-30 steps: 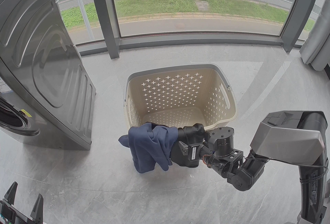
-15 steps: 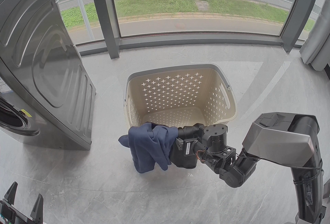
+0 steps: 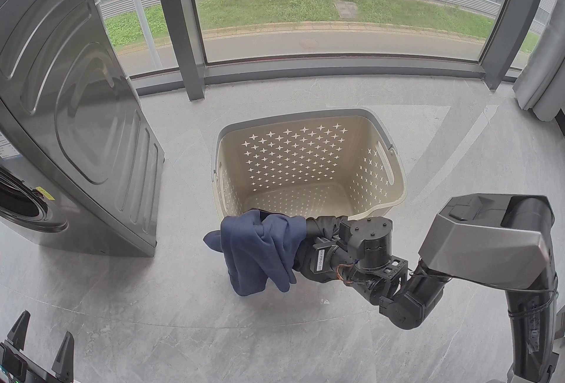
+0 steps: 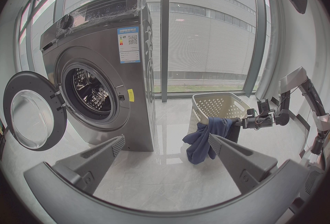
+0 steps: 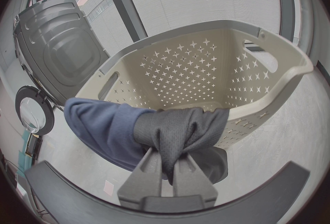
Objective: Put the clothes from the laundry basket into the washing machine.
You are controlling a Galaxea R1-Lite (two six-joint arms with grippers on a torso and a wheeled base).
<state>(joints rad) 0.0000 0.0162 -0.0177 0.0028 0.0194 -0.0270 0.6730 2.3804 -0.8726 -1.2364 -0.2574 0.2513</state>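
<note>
The beige laundry basket (image 3: 388, 163) stands on the floor in front of me, its star-punched walls and floor in plain sight. Just over its near rim, my right gripper (image 5: 167, 162) is shut on a dark grey mesh garment (image 5: 178, 130), and a blue garment (image 3: 256, 252) hangs from the same bundle outside the basket. The grey washing machine (image 4: 135, 104) is off to the left with its round door (image 4: 32, 111) swung open and the drum (image 4: 90, 92) exposed. Low at the left, my left gripper (image 4: 165, 142) is open and holds nothing.
Tall windows and a dark window post (image 3: 176, 13) run behind the basket. A curtain (image 3: 544, 78) hangs at the far right. Smooth grey floor (image 3: 176, 307) lies between the basket and the washing machine.
The right arm's wrist and forearm shifted slightly and turned. The dark garment is drawn up a little, while the blue garment stays in the same spot. The left gripper has not moved.
</note>
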